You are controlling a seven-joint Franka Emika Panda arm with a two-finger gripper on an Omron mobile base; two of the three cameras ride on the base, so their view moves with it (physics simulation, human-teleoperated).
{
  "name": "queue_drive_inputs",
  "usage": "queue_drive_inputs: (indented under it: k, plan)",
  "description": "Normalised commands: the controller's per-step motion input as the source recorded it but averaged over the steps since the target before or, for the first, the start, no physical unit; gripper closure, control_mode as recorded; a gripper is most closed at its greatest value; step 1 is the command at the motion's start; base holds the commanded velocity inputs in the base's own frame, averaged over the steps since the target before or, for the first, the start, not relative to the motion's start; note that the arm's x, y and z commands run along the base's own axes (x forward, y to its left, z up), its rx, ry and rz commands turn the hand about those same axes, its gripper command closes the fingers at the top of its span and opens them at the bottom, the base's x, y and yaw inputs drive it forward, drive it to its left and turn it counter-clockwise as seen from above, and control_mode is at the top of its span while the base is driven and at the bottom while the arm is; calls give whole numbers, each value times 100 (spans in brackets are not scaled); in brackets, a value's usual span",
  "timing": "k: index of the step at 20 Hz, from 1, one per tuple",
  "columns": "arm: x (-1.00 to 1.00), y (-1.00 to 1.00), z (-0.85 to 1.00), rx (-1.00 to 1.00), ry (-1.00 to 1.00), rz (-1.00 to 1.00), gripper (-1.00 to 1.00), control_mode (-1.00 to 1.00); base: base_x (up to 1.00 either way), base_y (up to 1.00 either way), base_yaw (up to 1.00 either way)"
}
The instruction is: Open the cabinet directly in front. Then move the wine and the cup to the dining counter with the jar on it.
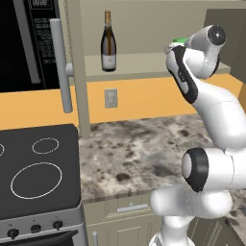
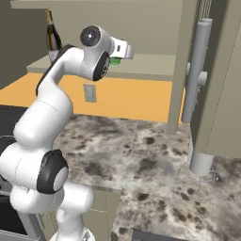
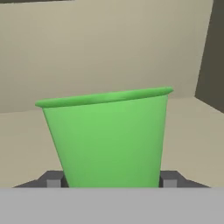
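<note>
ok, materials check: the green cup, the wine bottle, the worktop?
Cup: probably plastic, matte bright green, opaque, thin rolled rim, no shine.
Wine bottle: looks like dark glass, glossy with a highlight on its body, tan foil neck, pale paper-like label.
Worktop: mottled grey-brown stone look, polished or honed; rendered, so it could be laminate.

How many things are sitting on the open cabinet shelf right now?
2: the wine stands at the shelf's left, and the cup sits further right, between the fingers. The arm may hide others.
</note>
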Motion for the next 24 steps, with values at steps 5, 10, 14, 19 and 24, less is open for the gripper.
queue_drive_inputs:
  k: [5,10,14,19,24]
  plan:
    - [-100,48,17,7,-4,7,100,-100,0,0,0]
    - [-100,72,2,8,6,12,100,-100,0,0,0]
    - [-100,77,-25,0,0,15,100,-100,0,0,0]
    - [-100,30,-49,-2,-23,7,100,-100,0,0,0]
    - [-31,0,-6,0,-15,0,100,-100,0,0,0]
